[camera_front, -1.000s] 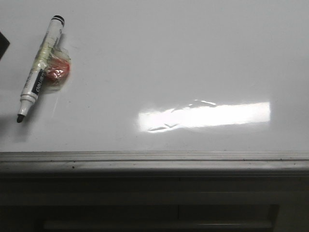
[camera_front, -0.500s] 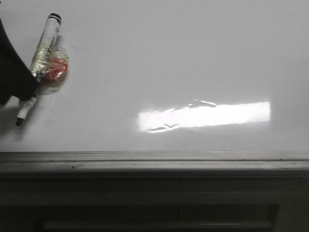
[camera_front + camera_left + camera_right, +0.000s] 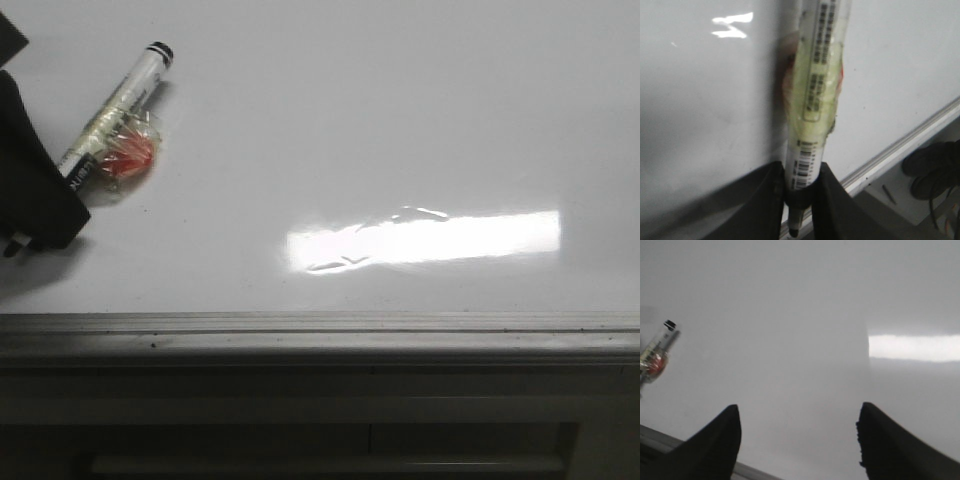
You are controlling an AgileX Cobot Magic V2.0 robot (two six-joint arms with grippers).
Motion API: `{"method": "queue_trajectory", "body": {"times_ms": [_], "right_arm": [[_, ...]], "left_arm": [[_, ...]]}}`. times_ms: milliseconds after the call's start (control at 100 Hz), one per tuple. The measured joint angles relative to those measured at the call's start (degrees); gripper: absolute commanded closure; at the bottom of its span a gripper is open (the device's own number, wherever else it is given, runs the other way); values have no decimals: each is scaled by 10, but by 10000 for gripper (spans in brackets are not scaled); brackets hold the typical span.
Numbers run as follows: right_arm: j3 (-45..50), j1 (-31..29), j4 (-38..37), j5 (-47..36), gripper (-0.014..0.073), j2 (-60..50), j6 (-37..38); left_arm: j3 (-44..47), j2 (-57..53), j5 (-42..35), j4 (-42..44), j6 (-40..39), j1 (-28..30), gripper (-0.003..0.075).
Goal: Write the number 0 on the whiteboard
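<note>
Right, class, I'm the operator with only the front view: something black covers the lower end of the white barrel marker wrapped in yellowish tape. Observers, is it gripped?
Observer: Yes. In the left wrist view the left gripper has its black fingers clamped on the white taped marker, right at its barcode.
Operator: And the writing end?
Observer: The narrow dark tip pokes out past the fingers.
Operator: Where's the other arm?
Observer: The right gripper hangs open over the glossy whiteboard, holding nothing.
</note>
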Motion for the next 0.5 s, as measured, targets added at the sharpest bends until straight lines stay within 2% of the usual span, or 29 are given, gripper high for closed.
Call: {"method": "queue_trajectory", "body": {"times_ms": [80,200,360,500], "right_arm": [[-31,0,28,4,160,19,-83],[-86,0,108,45,160,82,-236],[-153,0,253,139,160,197,-452],[-201,37,307,166,160,261,-523]], "left_arm": [[-19,6,6,17,43,-31,740],[-64,6,17,46,112,-118,740],[-114,6,26,169,140,-257,740],[-120,6,32,265,143,-344,740]]}}
